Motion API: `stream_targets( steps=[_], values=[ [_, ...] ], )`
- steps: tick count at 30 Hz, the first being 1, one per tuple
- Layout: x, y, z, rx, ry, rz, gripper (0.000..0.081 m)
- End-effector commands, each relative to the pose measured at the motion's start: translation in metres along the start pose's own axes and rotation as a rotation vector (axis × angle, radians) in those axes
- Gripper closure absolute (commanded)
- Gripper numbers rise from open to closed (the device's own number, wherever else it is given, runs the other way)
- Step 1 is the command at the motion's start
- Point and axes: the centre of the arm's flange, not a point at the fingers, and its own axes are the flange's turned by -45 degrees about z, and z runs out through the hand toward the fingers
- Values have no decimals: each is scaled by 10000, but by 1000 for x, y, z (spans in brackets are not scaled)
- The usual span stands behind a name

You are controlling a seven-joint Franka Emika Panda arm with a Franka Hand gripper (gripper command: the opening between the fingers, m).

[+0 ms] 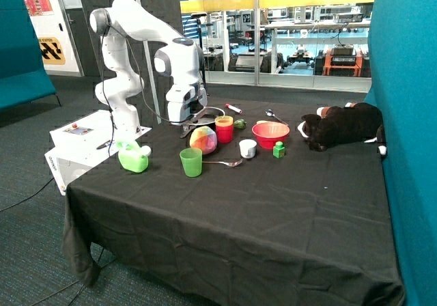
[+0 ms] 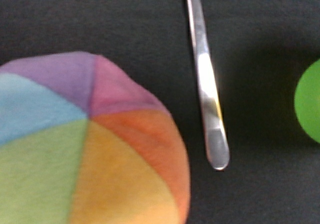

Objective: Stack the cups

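Green bottle [image 1: 134,158]: seen at the left table edge.
Green cup [image 1: 191,162]: placed alone, left of centre, beside a fork [image 1: 224,162].
Gripper [image 1: 189,123]: lowered behind the multicoloured ball [image 1: 203,140]; finger state cannot be told.
Yellow cup [image 1: 224,121]: nested in the red cup [image 1: 224,133], centre.
Red bowl [image 1: 270,134]: set right of centre.

Rainbow ball [image 2: 85,149]; spoon [image 2: 207,91]; red bowl [image 1: 270,134].

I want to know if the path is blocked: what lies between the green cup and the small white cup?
In the outside view, a metal fork lies on the black cloth between the green cup and the small white cup, tines toward the white cup.
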Motion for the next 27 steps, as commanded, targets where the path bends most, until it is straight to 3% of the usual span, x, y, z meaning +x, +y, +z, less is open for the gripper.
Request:
stream_targets(
  steps=[1, 11, 27],
  values=[
    [1, 17, 5, 46, -37, 259, 319],
    [7, 35, 13, 45, -39, 737, 326],
    [16, 39, 31, 45, -39, 748, 335]
  ],
)
